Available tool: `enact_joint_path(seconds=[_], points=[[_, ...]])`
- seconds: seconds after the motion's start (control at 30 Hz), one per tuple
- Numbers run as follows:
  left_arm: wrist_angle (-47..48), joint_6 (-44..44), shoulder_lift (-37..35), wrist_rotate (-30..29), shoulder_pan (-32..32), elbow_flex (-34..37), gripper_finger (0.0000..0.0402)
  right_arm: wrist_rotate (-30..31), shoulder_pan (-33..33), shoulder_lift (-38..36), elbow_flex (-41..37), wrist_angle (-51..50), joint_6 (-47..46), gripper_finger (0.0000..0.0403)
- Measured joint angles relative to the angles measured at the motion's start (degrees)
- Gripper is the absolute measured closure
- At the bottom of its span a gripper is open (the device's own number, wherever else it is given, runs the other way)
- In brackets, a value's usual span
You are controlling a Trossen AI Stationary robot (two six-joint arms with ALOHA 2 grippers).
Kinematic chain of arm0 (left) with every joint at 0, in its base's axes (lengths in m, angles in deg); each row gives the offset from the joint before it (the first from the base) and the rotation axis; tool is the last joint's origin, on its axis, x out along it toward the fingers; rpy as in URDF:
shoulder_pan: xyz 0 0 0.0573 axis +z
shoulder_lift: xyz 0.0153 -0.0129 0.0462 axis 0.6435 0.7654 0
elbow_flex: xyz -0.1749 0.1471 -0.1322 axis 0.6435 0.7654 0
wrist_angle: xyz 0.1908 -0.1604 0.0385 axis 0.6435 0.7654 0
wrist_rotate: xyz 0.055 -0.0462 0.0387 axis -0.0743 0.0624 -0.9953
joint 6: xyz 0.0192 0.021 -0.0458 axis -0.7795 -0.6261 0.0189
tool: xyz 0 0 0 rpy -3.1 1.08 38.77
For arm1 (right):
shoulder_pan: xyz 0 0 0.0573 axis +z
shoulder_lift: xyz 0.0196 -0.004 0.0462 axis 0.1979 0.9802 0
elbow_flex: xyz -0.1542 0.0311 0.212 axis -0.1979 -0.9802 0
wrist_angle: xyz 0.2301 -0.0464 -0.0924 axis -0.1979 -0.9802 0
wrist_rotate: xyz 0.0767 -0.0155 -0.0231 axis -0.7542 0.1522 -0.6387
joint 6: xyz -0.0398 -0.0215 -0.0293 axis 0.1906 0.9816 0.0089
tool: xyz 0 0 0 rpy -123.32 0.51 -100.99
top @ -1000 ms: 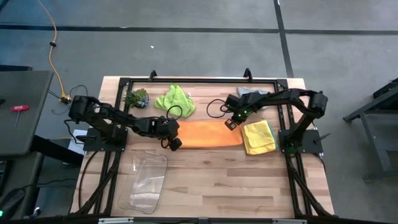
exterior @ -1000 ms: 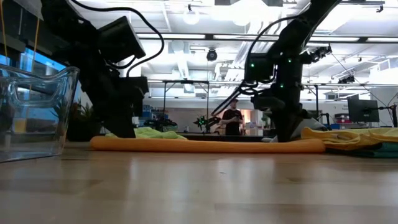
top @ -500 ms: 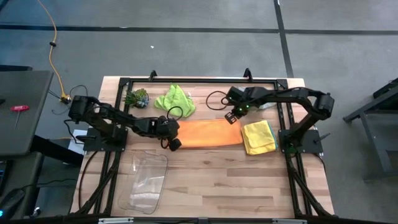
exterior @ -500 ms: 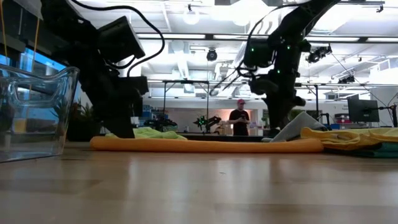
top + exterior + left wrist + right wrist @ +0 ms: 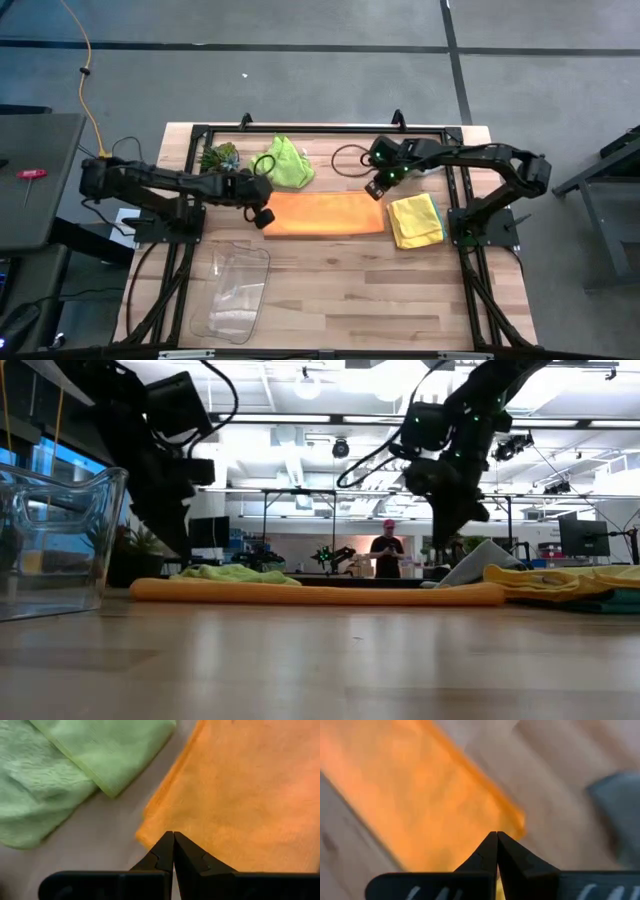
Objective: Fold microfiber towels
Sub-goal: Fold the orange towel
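Observation:
The orange towel (image 5: 325, 213) lies folded into a long flat strip across the table's middle. The lime green towel (image 5: 285, 162) lies crumpled behind its left end. The yellow towel (image 5: 415, 218) rests on the teal one (image 5: 620, 600) at the right, and the grey towel (image 5: 480, 560) lies behind them. My left gripper (image 5: 262, 215) is shut and hovers over the orange towel's left corner (image 5: 150, 832). My right gripper (image 5: 375, 190) is shut and hangs above the towel's far right corner (image 5: 512, 817). Neither touches any cloth.
A clear plastic bin (image 5: 235, 290) stands near the front left. A small spiky green plant (image 5: 220, 157) sits at the far left beside the lime towel. A black frame (image 5: 320, 128) edges the table. Bare wood stretches along the near side.
My left gripper has risen off the orange towel's left end and drawn back toward the table's left edge, rolling a little. My right gripper has lifted up from the towel's right end. The orange towel has slid slightly toward the left edge and stays flat.

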Motion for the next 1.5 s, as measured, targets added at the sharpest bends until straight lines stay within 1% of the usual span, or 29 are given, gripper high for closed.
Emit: enact_joint_path(seconds=[0.07,0.13,0.2,0.3,0.43,0.6,0.7,0.8,0.9,1.17,1.37,1.5], points=[[-0.6,-2.2,-1.9,2.5,0.8,0.0,0.0402,-0.7,0.5,0.0,-1.4,-0.7,0.0,0.0403],[-3.4,-4.1,-2.7,6.8,1.4,0.0,0.0402,-0.7,1.2,0.0,-2.4,-0.4,-0.6,0.0403],[-6.5,-5.4,-2.7,11.6,1.8,0.0,0.0402,-0.6,2.0,0.0,-2.9,-0.2,-1.3,0.0403],[-11.1,-6.7,-0.8,16.7,2.3,-0.1,0.0402,-1.0,3.4,0.0,-2.9,0.7,-1.8,0.0403],[-12.6,-6.9,4.3,17.5,2.3,-0.1,0.0402,-1.0,5.1,0.0,-2.9,2.1,-3.9,0.0403],[-10.7,-6.5,9.6,19.6,1.9,-0.1,0.0402,-1.1,6.7,0.0,-2.8,3.0,-5.9,0.0403],[-7.6,-6.9,10.1,19.1,1.8,-0.1,0.0402,-1.3,7.4,0.0,-2.8,1.4,-6.6,0.0403],[-4.5,-8.1,10.1,16.5,2.4,-0.1,0.0402,-1.3,7.9,0.0,-2.8,0.3,-7.7,0.0403],[-0.9,-10.4,9.7,15.2,3.4,-0.1,0.0402,-1.3,8.2,0.0,-2.8,0.0,-8.6,0.0403],[1.2,-13.1,7.7,14.8,5.6,2.6,0.0402,-3.1,8.2,0.0,-2.8,0.0,-11.5,0.0403],[7.9,-15.3,2.6,12.0,8.0,3.4,0.0402,-3.1,8.2,0.0,-2.8,0.0,-14.7,0.0403],[8.0,-14.6,-1.0,11.8,10.0,3.3,0.0401,-3.0,8.2,0.0,-2.8,0.2,-16.0,0.0403]])
